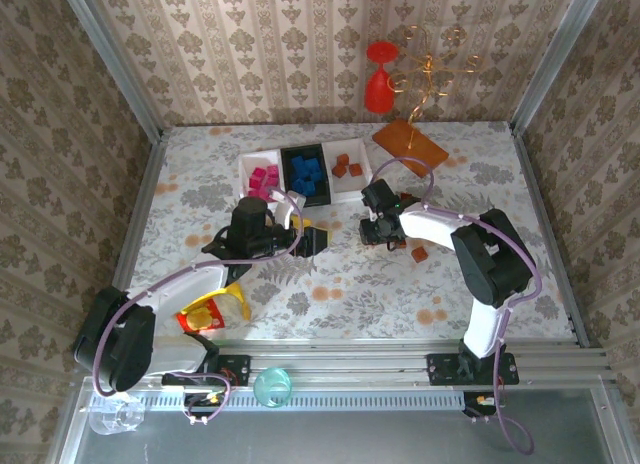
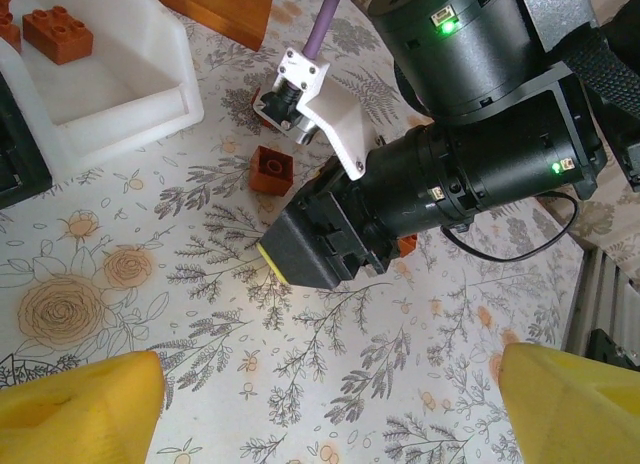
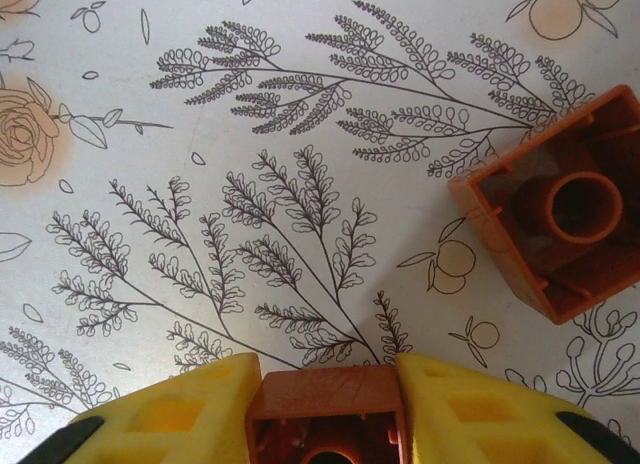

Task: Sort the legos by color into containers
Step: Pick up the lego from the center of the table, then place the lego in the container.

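My right gripper [image 3: 325, 404] is shut on a brown-orange lego [image 3: 325, 399], its yellow fingers [image 3: 180, 414] pressed to both sides just above the table. A second brown-orange lego [image 3: 558, 216] lies upside down to its right. From above, the right gripper [image 1: 383, 234] sits mid-table, with a loose brown lego [image 1: 420, 254] beside it. My left gripper [image 2: 325, 414] is open over bare cloth, left of the right one [image 1: 312, 239]. The containers stand at the back: a white tray [image 1: 246, 162] with pink legos, a black tray [image 1: 322, 152] with blue ones, and a white tray [image 1: 362, 147] with brown ones.
An orange-brown board [image 1: 410, 144] lies to the right of the right-hand white tray. A yellow-and-red toy [image 1: 212, 309] sits near the left arm's base. In the left wrist view, the right arm's black wrist [image 2: 440, 184] looms close, with a brown lego [image 2: 271, 170] beside it.
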